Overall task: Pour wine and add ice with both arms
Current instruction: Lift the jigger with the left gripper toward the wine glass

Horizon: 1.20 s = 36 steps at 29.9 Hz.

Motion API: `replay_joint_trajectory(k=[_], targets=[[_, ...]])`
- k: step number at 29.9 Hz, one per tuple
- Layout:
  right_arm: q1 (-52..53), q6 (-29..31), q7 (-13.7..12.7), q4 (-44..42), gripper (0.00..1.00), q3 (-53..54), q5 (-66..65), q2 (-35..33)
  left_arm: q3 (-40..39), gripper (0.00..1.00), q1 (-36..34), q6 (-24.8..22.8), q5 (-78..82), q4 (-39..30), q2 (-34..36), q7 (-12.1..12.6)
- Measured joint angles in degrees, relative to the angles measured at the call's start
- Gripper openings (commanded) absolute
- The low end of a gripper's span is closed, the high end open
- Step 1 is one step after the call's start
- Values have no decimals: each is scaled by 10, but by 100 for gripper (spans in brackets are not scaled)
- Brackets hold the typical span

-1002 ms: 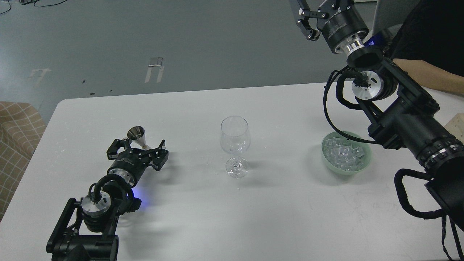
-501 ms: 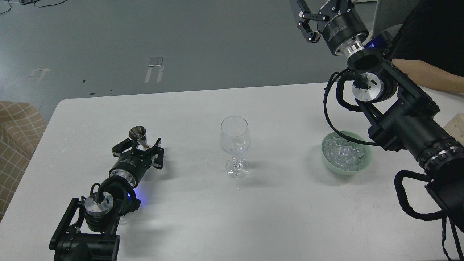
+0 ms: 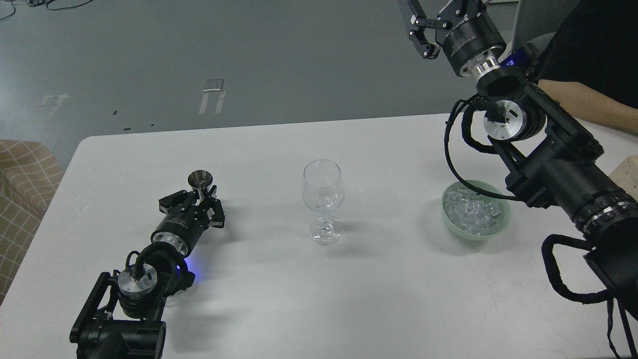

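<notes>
Now your left gripper [image 3: 200, 198] closes on the small metal cup [image 3: 200, 179], upright for pouring into the wine glass [image 3: 323, 199]. Your right gripper [image 3: 432, 31] hangs open, high above the ice [image 3: 473, 212] in its green bowl [image 3: 453, 225], out of the way.

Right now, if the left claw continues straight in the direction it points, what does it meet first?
The left claw points nearly level and away across the table, and the small metal jigger already stands between its fingers. Beyond that, the white table looks free, though depth is uncertain.
</notes>
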Motion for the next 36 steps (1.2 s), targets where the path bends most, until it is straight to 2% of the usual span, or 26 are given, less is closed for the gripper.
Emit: replay_joint_trajectory(k=[12, 16, 20, 29, 36], targets=[[-2, -2, 0, -2, 100, -1, 0, 0, -3, 0, -7, -2, -6, -8, 0, 10], [-10, -2, -1, -4, 100, -1, 0, -2, -1, 0, -8, -8, -6, -28, 0, 39], [-17, -5, -1, -4, 100, -1, 0, -6, 1, 0, 1, -4, -5, -77, 9, 67], [-25, -5, -1, -1, 100, -1, 0, -10, 2, 0, 44, 76, -2, -221, 27, 96], [-25, -5, -1, 1, 100, 0, 1, -11, 25, 0, 54, 149, 5, -293, 37, 100]])
